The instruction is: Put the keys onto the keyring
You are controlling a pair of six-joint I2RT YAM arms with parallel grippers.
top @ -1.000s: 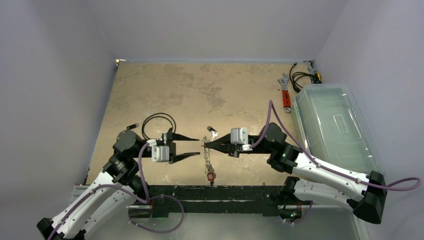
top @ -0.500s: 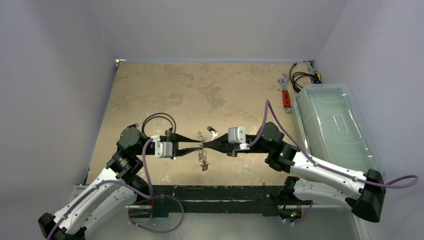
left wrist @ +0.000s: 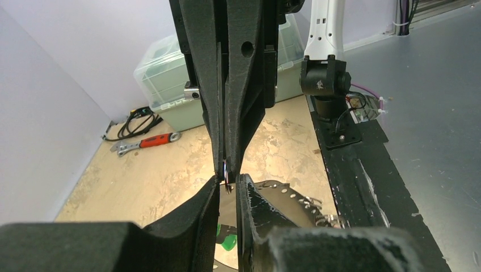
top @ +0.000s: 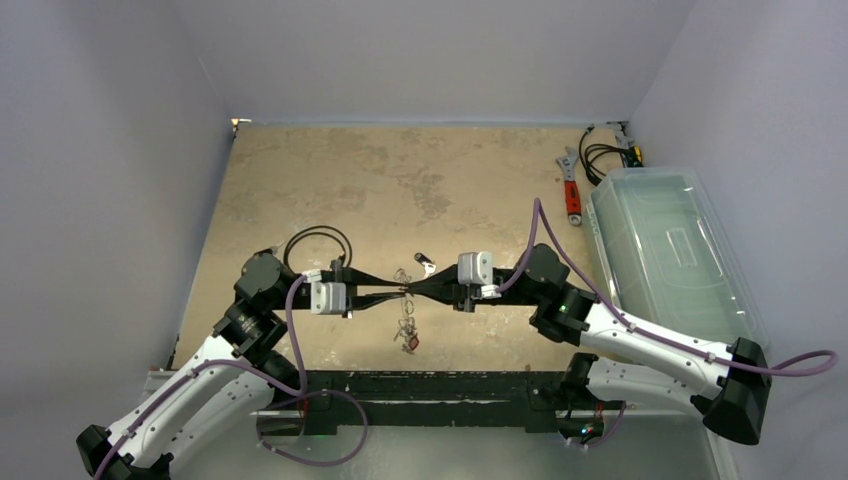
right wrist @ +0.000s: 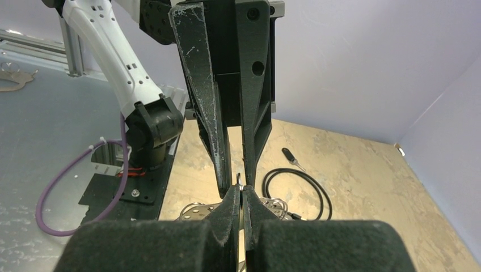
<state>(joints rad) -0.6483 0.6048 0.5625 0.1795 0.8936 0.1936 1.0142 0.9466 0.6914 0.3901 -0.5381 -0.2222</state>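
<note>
Midway between the two arms, above the tan worktop (top: 400, 180), the left tool (left wrist: 228, 180) and right tool (right wrist: 239, 191) meet tip to tip along one left-to-right line. The right tool is clenched on a thin silvery metal sliver (right wrist: 239, 180). The left tool's fingers (left wrist: 245, 192) flank that sliver narrowly, and I cannot tell whether they pinch it. Just beneath sits the large silvery notched keyring (left wrist: 283, 195), with a red-tagged key (top: 412, 343) and a green-headed key (left wrist: 227, 241). A dark-headed key (top: 427, 264) lies loose just beyond. The black coiled cable (top: 318, 248) lies off to the left, seemingly not in the way.

Shiny silvery metal keyring (left wrist: 289, 195), matt mottled wooden table (top: 400, 190), translucent smooth plastic box (top: 670, 250).
</note>
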